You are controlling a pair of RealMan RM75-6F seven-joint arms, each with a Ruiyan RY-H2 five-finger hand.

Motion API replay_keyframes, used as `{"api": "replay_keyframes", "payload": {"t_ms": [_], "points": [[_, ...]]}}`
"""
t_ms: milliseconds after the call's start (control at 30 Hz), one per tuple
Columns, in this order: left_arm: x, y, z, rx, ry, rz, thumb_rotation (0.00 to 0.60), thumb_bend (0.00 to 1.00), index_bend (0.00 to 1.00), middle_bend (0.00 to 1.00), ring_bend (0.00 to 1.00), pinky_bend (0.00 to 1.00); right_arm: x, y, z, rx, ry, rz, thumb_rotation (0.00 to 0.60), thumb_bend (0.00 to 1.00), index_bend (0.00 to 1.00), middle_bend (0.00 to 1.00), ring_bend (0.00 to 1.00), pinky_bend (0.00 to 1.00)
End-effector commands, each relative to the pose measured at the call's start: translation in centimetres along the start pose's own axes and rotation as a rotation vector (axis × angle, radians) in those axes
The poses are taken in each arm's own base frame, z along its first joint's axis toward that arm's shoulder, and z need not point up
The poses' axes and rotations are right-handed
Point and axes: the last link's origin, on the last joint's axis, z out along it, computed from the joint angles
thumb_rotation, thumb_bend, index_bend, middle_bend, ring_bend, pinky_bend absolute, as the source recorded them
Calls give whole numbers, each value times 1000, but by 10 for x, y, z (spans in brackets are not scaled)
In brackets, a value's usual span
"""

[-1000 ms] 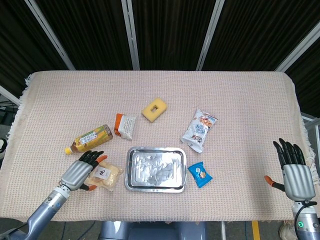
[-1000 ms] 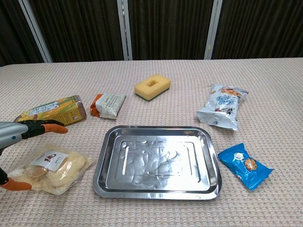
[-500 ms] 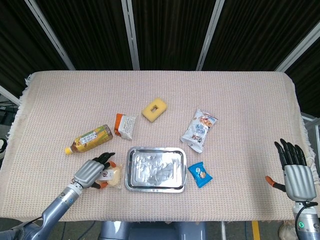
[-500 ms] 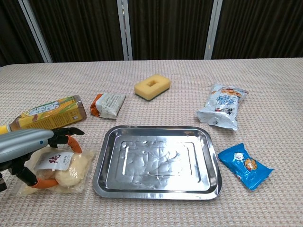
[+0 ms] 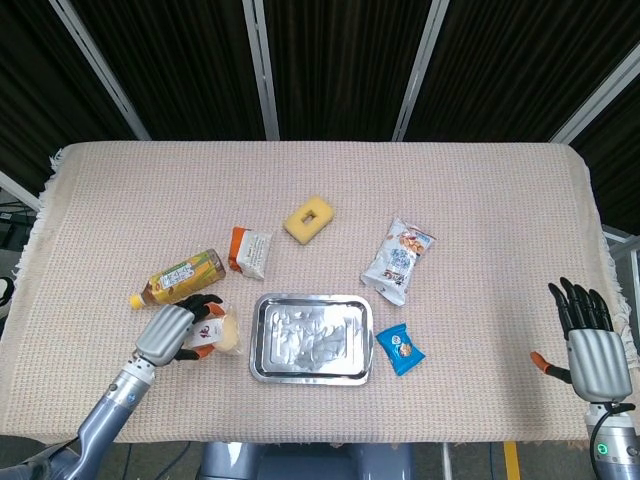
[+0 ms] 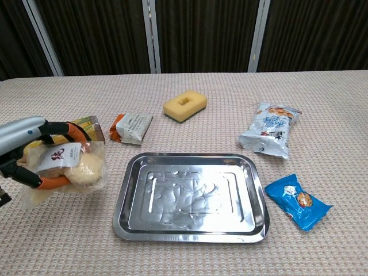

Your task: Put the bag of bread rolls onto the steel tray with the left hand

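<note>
My left hand (image 6: 23, 144) grips the clear bag of bread rolls (image 6: 72, 169) and holds it lifted above the cloth, just left of the steel tray (image 6: 192, 195). From the head view the left hand (image 5: 168, 332) covers most of the bag of bread rolls (image 5: 222, 332), which hangs beside the steel tray (image 5: 312, 338). The tray holds nothing. My right hand (image 5: 588, 340) rests far off at the table's right edge, fingers spread, holding nothing.
A tea bottle (image 5: 180, 277) lies behind the left hand. An orange-and-white packet (image 6: 132, 127), a yellow sponge (image 6: 184, 106), a white snack bag (image 6: 270, 129) and a blue snack packet (image 6: 297, 201) lie around the tray.
The left hand has closed on the bag of bread rolls and lifted it off the cloth. The right hand has stayed put.
</note>
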Motion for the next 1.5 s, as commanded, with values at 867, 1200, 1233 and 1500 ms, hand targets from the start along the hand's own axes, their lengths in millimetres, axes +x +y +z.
{"api": "replay_keyframes", "payload": {"t_ms": [867, 1200, 1233, 1500], "points": [[-3, 124, 86, -279, -135, 37, 596, 0, 0, 0, 0, 0, -1, -3, 1, 13, -5, -2, 600, 0, 12, 0, 0, 0], [36, 82, 54, -160, 10, 121, 595, 134, 23, 0, 0, 0, 0, -1, 2, 10, -1, 3, 600, 0, 12, 0, 0, 0], [44, 73, 46, -129, 32, 135, 597, 137, 42, 0, 0, 0, 0, -1, 2, 8, -1, 3, 600, 0, 12, 0, 0, 0], [79, 11, -12, 67, 151, 144, 597, 139, 125, 0, 0, 0, -2, 1, 3, 7, -3, 9, 600, 0, 12, 0, 0, 0]]}}
